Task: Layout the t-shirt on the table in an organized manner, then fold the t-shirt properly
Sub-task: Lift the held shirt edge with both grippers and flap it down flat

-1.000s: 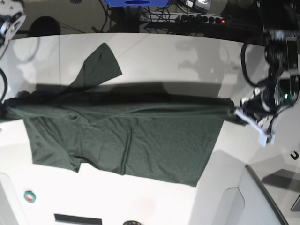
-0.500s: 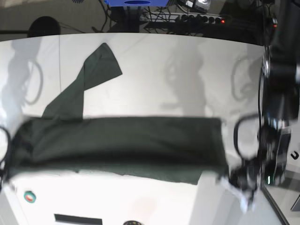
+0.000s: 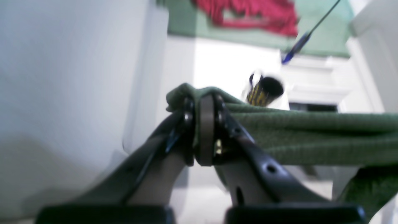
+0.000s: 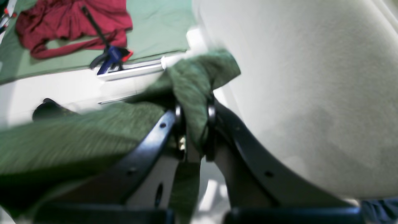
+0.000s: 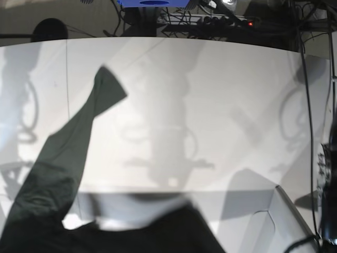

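While base hides them, tools point(image 3: 205, 130) pinch t-shirt point(image 3: 311, 137).

Lab: cables point(image 5: 210, 21) behind white table point(image 5: 210, 95)

A dim floor strewn with black cables point(image 5: 210, 23) and a power strip point(image 5: 231, 21); elsewhere a red cloth point(image 4: 71, 23) lies on a green sheet point(image 4: 155, 28).

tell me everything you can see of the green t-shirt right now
The t-shirt is plain dark green, of thin, finely ribbed fabric. In the base view one sleeve trails across the white table while the rest bunches at the bottom edge. The left gripper is shut on one bunched edge and the right gripper on another, with cloth stretched between them.
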Tool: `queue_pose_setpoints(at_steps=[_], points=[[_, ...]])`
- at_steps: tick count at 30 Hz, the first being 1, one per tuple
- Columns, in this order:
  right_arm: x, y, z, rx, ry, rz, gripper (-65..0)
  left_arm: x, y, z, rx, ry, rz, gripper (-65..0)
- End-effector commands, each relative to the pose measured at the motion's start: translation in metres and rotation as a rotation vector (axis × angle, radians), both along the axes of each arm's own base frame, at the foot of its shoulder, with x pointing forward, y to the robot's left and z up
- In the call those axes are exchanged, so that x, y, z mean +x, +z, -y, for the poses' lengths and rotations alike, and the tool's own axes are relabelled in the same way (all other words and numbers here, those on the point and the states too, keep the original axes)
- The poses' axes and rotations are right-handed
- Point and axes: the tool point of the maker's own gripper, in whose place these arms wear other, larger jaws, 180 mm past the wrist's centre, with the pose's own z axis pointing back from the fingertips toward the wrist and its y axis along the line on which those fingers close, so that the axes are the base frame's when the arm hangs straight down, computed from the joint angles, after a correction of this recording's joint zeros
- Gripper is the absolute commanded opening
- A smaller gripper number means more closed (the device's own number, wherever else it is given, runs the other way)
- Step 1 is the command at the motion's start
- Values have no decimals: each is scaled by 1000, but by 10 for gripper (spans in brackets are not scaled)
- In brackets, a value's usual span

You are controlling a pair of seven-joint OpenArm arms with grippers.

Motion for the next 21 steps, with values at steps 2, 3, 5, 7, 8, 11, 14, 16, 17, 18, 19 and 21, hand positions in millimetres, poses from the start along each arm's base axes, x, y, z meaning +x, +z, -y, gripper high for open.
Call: queue_pose_setpoints(at_steps=[2,3,5,7,8,11,14,16,17,18,19,21], points=[[-5,14,11,-47,4,0,-647,-1,24,-5,10,13,31,-650],[-8,9,13,-52,8,-29,-647,-2,22,-5,9,11,16,-650],[-14,0,13,-49,27,-92,-647,-5,17,-5,9,8,-11,-650],[-17,1,10,-46,40,-108,-648,-10,-13,-11,13,15,-61,-650],[-21,8,16,-60,38,-99,-648,-15,-30,-10,23,10,-83,-650],[-48,-62,20,-47,46,-218,-648,-34,-82,-11,62,-9,-141,-650],[-86,-120,21,37,31,-296,-648,-61,-136,-20,99,-14,-220,-650],[-115,-153,22,72,17,-333,-648,-81,-169,-25,120,-20,-273,-650],[-129,-168,23,84,9,-346,-648,-93,-185,-30,127,-16,-298,-650],[-142,-181,23,91,4,-356,-648,-104,-200,-34,120,-10,-324,-650],[-152,-196,16,102,11,-370,-648,-114,-212,-36,108,-4,-340,-650],[-177,-221,11,123,4,-404,-648,-139,-232,-43,95,6,-386,-650]])
